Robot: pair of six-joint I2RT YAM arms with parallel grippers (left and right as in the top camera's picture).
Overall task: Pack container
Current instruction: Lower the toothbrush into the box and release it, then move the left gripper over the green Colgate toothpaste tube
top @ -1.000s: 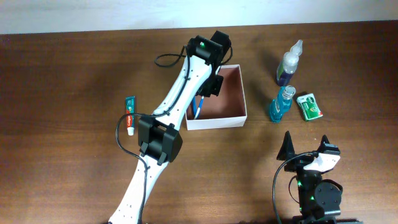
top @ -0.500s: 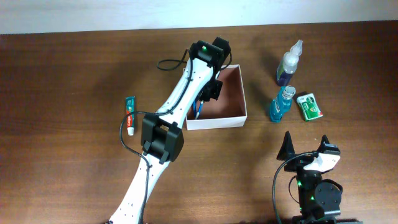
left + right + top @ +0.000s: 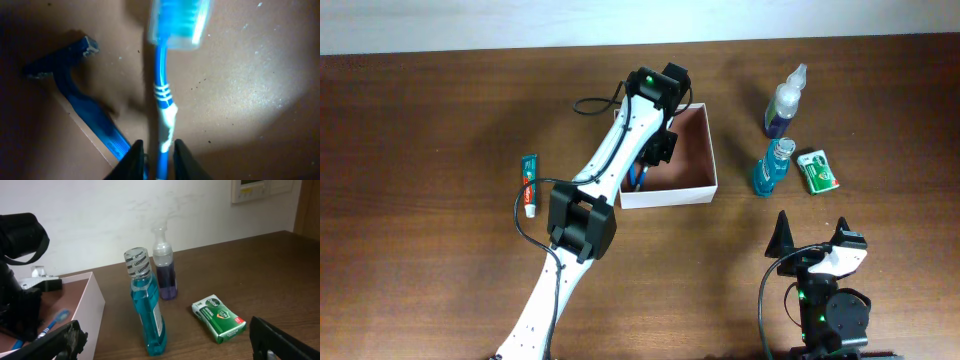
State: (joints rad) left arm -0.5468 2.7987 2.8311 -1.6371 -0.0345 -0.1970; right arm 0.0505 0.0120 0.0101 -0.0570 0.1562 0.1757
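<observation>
The left claw [image 3: 158, 155] is reaching down into the container [image 3: 688, 145], which is standing near the middle of the wooden surface [image 3: 440, 120]. Its fingers are letting go of the handle of a blue toothbrush [image 3: 161, 95], just beside a blue razor [image 3: 85, 115] that is lying on the container's floor. The right claw [image 3: 813, 238] is staying at the near right side with its fingers wide apart.
</observation>
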